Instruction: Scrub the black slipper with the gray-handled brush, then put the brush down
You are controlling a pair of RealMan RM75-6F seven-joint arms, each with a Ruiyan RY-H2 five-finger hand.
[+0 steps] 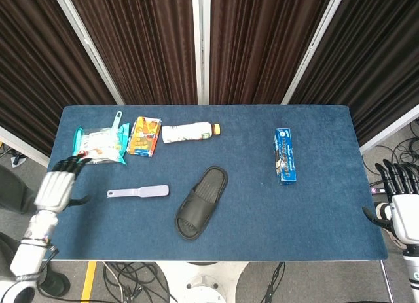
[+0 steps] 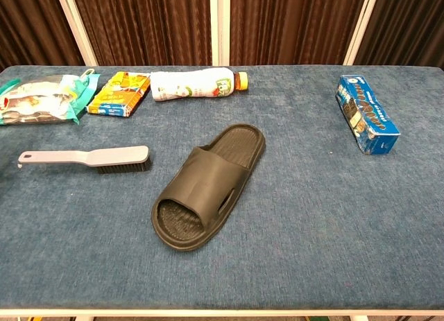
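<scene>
The black slipper point(image 1: 201, 202) point(image 2: 208, 184) lies sole-down near the middle of the blue table, toe end toward the front. The gray-handled brush point(image 1: 138, 192) point(image 2: 87, 158) rests bristles-down to its left, handle pointing left. My left hand point(image 1: 57, 186) hovers over the table's left edge, fingers spread and empty, a short way left of the brush handle. My right hand point(image 1: 400, 199) hangs off the table's right edge, fingers apart, holding nothing. Neither hand shows in the chest view.
Along the back left lie a snack bag point(image 1: 98, 146) point(image 2: 40, 98), an orange packet point(image 1: 145, 136) point(image 2: 119, 93) and a white bottle point(image 1: 189, 132) point(image 2: 195, 84) on its side. A blue box point(image 1: 285, 156) point(image 2: 367, 114) lies at the right.
</scene>
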